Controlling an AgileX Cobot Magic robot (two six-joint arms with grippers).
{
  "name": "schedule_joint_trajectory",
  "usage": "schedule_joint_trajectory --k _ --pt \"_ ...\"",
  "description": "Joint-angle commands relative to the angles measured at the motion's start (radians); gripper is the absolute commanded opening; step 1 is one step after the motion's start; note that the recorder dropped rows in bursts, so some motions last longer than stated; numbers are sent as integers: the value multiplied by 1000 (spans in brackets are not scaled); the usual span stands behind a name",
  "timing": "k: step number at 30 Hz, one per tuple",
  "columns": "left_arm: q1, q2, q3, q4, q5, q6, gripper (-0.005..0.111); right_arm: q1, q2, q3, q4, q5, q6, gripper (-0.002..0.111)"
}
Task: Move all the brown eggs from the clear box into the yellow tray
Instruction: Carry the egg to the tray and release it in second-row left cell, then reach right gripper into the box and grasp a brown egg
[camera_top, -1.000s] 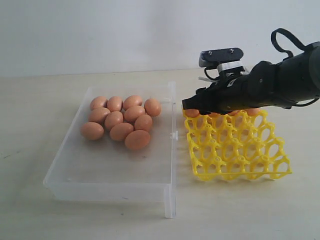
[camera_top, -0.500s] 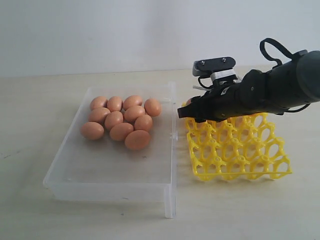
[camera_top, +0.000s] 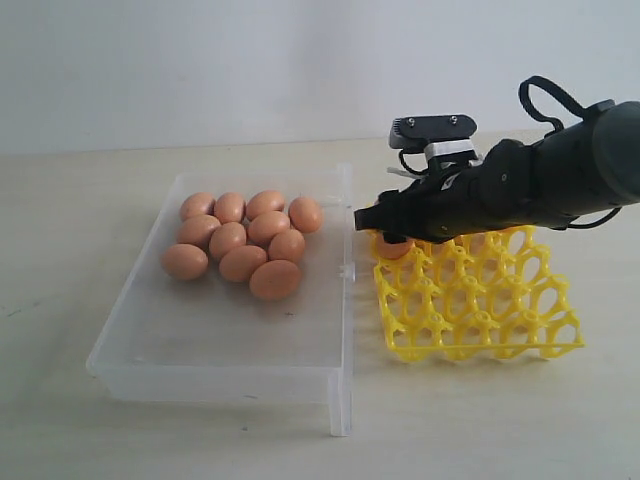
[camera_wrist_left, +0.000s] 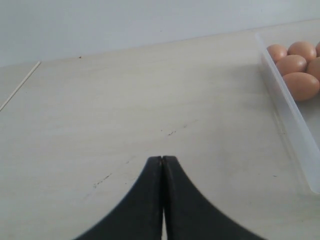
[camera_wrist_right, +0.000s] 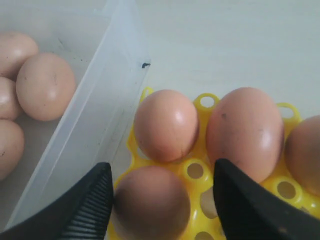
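Soft, even light fills the exterior view: the pale counter (camera_top: 120, 430) is bright without glare, only faint, fuzzy shadows lie along the box's (camera_top: 230, 385) front wall and under the arm (camera_top: 540, 185) over the tray (camera_top: 480, 340), and the whole picture is slightly grainy. In the left wrist view the left end effector (camera_wrist_left: 162, 165) is a near-featureless black shape against the well-lit counter. The right wrist view is close and a little out of focus — the eggs (camera_wrist_right: 245, 130) carry a broad dull sheen, while the one between the right end effector's (camera_wrist_right: 160, 200) blurred fingers (camera_wrist_right: 90, 205) sits in shade.
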Motion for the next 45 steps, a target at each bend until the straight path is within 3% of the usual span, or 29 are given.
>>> schedule_joint_trajectory --k 1,8,11,15,23,29,34,45 --pt "-6 1 -4 -2 -9 -5 0 1 -1 -6 -11 -8 3 58" --pt "-6 1 -4 -2 -9 -5 0 18 -43 -13 -11 32 -9 57" --pt "-6 1 -4 -2 -9 -5 0 50 -71 -67 -11 137 -95 38" --pt "-6 1 -4 -2 -9 -5 0 103 -65 -230 -11 395 -176 0" --pt "-6 1 -4 -2 -9 -5 0 211 69 -606 -17 771 -200 5" --pt "-6 1 -4 -2 -9 -5 0 273 227 -760 -203 916 -191 34" --pt "-6 1 -4 -2 -9 -5 0 294 321 -774 -393 919 -191 59" --pt "-6 1 -4 -2 -9 -5 0 298 383 -774 -408 885 -262 58"
